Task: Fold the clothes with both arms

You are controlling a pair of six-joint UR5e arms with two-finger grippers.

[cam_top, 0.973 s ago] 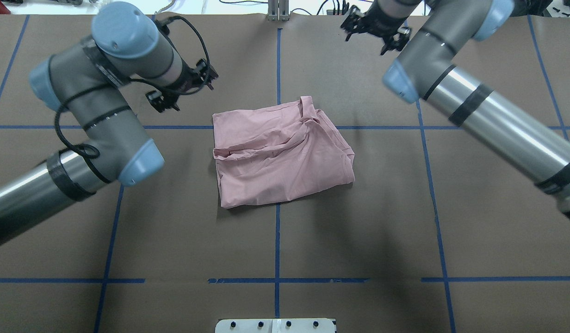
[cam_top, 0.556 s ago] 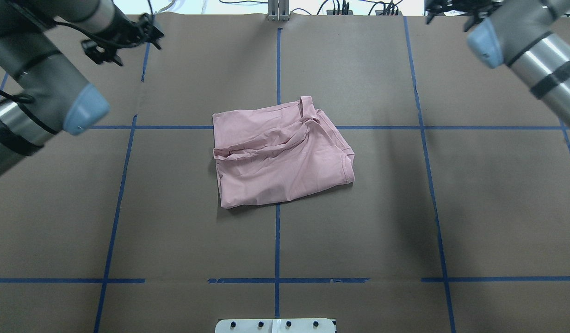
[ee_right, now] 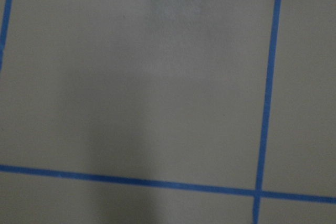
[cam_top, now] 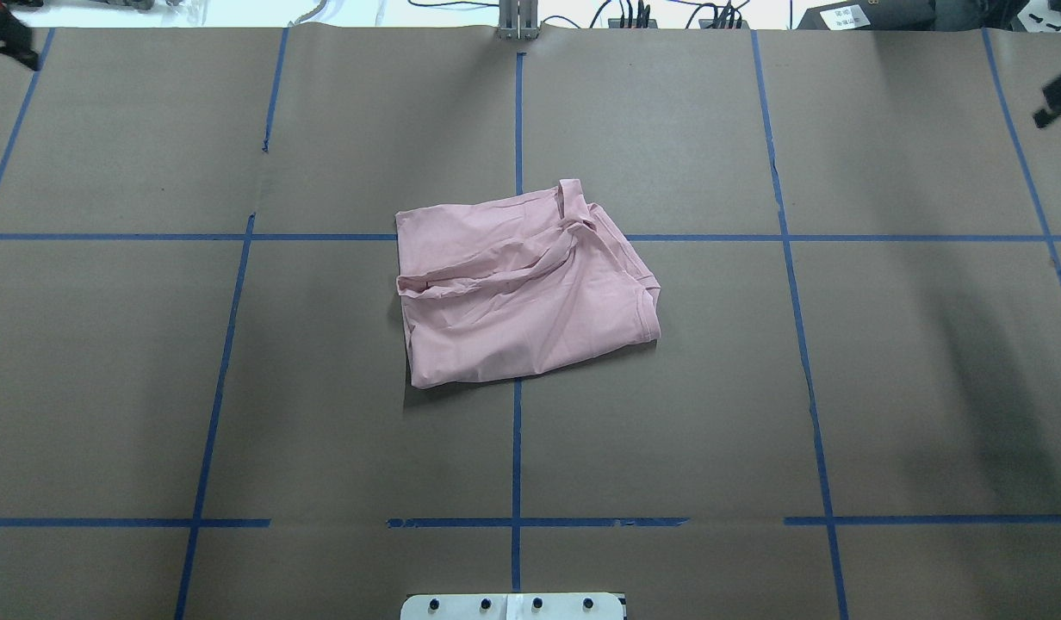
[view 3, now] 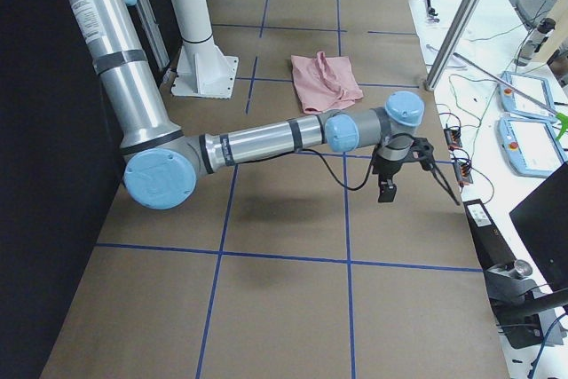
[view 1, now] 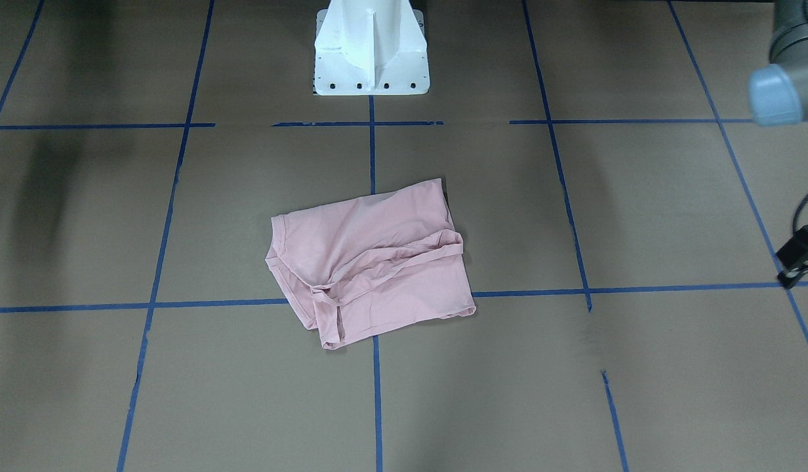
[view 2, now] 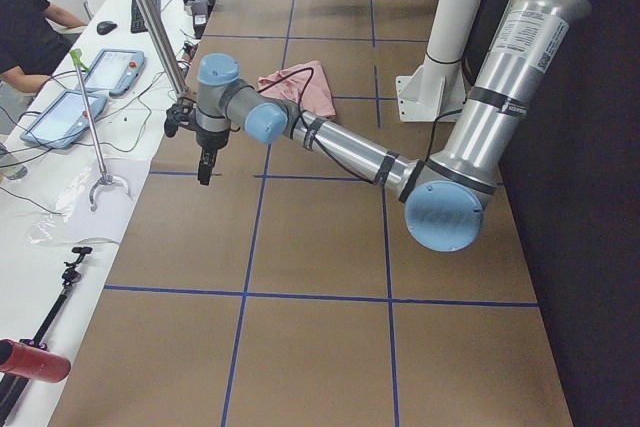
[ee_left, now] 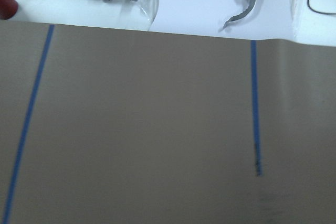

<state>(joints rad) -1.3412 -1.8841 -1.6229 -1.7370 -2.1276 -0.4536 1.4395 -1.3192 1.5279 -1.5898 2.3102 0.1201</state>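
Pink T-shirt folded at mid-table, both arms out at the table's ends.

On my feeds, nearest is the white pedestal base (cam_top: 513, 605). Beyond it, on the brown-papered table (cam_top: 238, 413), the light pink T-shirt (cam_top: 522, 293) lies folded into a rough rectangle at the middle. Its plain side is up and creased, with a bunched ridge running across it, and it covers a crossing of the blue tape lines (cam_top: 516, 448). The left arm (view 2: 340, 147) stretches to its end of the table, with the left gripper (view 2: 204, 169) pointing down above the paper. The right arm (view 3: 266, 141) does the same at the opposite end with the right gripper (view 3: 387, 185). Both are well apart from the shirt, and both have their jaws open. Farthest out, black cables (cam_top: 634, 13) run along the far edge.
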